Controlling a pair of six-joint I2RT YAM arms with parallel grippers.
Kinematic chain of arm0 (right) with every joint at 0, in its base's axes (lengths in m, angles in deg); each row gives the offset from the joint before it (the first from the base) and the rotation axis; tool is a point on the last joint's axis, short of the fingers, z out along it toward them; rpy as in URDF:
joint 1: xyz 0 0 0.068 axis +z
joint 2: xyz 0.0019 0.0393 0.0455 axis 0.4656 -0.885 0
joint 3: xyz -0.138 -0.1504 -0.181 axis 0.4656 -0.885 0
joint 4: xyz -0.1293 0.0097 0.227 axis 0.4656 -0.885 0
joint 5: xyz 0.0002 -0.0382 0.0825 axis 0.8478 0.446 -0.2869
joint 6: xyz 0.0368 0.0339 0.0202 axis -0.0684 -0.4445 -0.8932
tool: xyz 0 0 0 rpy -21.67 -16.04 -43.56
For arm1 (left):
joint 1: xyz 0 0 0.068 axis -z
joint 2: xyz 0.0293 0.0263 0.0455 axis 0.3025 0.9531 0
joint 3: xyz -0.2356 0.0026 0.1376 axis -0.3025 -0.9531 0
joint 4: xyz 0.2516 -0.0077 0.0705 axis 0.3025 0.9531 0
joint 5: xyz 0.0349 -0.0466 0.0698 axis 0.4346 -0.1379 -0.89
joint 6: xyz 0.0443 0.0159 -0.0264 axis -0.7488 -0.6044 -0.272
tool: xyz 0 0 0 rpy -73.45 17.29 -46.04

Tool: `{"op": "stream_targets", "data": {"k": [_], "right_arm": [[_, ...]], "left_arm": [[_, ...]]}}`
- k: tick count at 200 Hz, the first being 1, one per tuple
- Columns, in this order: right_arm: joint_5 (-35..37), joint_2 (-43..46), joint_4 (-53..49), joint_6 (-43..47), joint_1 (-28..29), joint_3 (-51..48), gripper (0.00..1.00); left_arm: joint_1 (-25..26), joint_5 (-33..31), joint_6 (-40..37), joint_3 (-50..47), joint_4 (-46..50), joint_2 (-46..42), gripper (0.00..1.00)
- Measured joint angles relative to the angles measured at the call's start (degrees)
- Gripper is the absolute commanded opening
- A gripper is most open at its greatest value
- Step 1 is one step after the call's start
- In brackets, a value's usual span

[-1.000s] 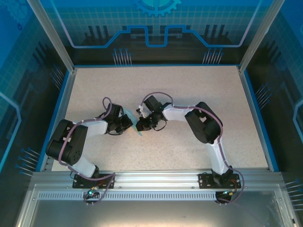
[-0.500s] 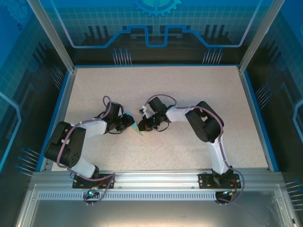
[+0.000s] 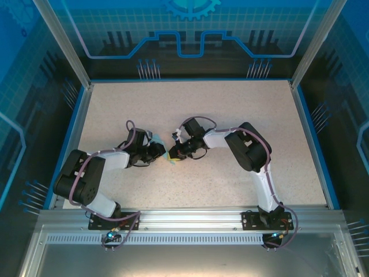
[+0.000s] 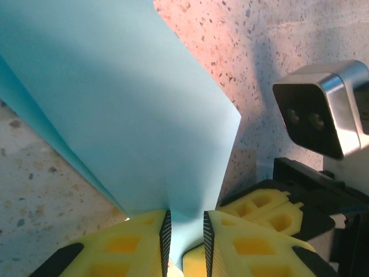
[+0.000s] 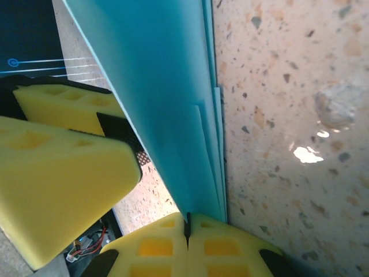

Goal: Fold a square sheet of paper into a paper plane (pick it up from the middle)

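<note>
Speckled bench (image 3: pixel 242 115) inside a blue-walled enclosure, both arms reaching to its middle. Square sheet of paper (image 4: pixel 115 104), folded into several layers, standing on edge between the two hands, well away from every bench edge. Right hand (image 5: pixel 187 224): fingers pressed together, clamped on the layered edge. Left hand (image 4: pixel 184 225): pads slightly apart, a corner of the sheet passing through the gap, not visibly pinched. Long axis of the sheet running away from both sets of fingertips, hands facing each other just beside one another. Likely next: closing or shifting of the left hand, with the right as the only firm hold
</note>
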Motion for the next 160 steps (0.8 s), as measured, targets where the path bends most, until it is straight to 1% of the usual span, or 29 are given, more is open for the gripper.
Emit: {"op": "stream_targets", "data": {"k": [44, 160], "right_arm": [[-1.5, -0.5, 0.9, -2.1, -0.4, 0.0, 0.00], [-3.0, -1.0, 0.8, -3.6, -0.7, 0.5, 0.00]], "left_arm": [[0.0, 1.3, -1.2, -0.8, -2.0, 0.0, 0.23], [0.0, 1.3, -2.6, -0.8, -2.6, 1.8, 0.11]]}}
